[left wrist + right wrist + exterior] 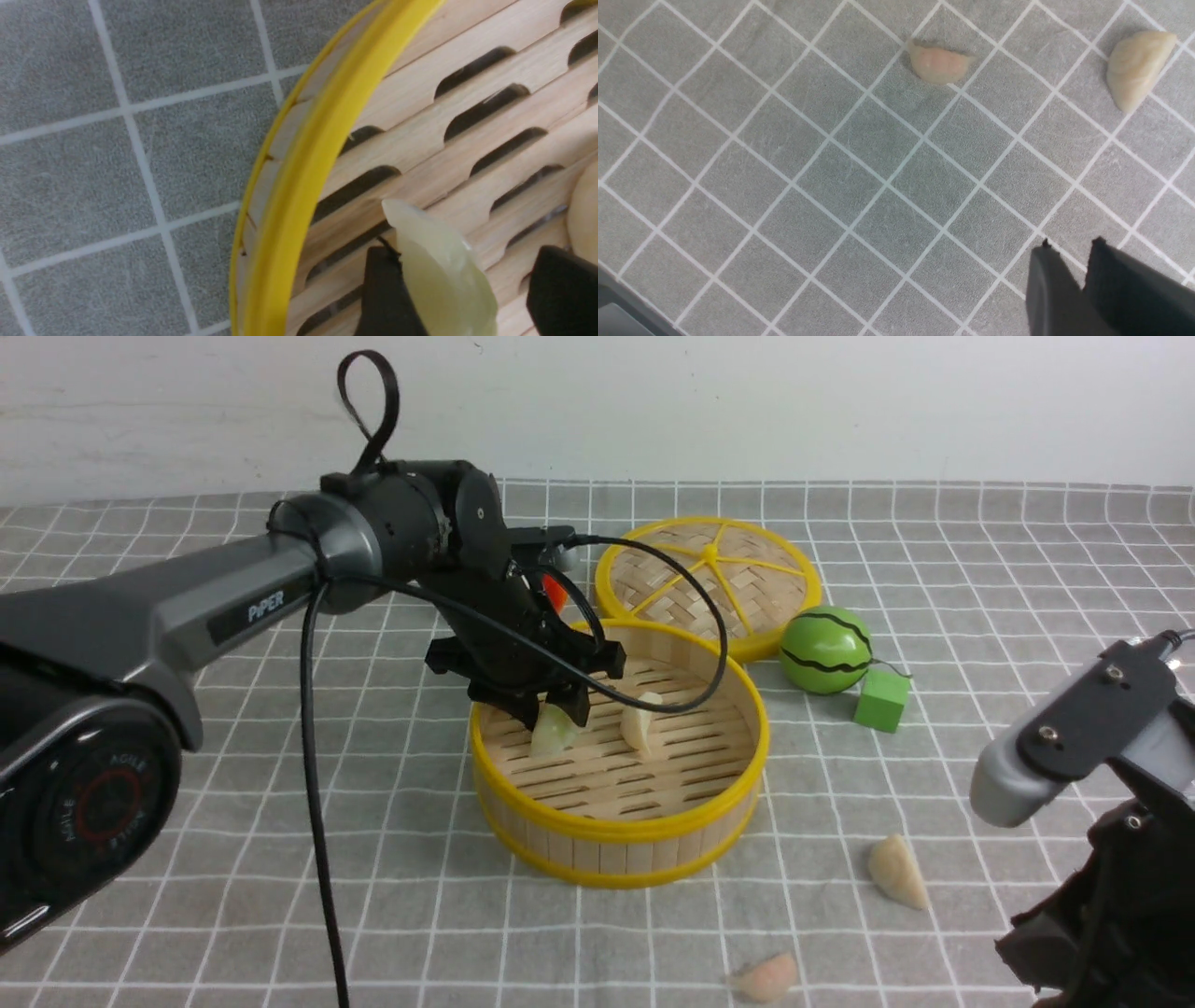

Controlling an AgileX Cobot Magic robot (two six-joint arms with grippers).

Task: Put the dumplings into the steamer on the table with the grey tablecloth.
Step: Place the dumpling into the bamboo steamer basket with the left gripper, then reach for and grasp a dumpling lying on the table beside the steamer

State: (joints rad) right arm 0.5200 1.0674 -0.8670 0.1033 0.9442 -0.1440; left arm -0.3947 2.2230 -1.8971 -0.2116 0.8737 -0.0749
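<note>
The steamer [616, 826] stands mid-table on the grey tablecloth [280, 859]. My left gripper [558, 714] reaches down inside it at its left side. A pale green dumpling [444, 280] stands between the open fingers, against one finger [383, 289] and clear of the other. A cream dumpling [642, 721] rests on the slatted floor beside it. Another cream dumpling [898, 870] and a pinkish one [766, 977] lie on the cloth right of the steamer. My right gripper [1072, 245] hovers over bare cloth near them, its fingers almost together and empty.
The flat woven lid [709, 579] lies behind the steamer, touching its far rim. A green striped melon [826, 651] and a green cube [881, 700] sit to the steamer's right. Something orange [557, 593] shows behind the left wrist. A white wall bounds the far edge.
</note>
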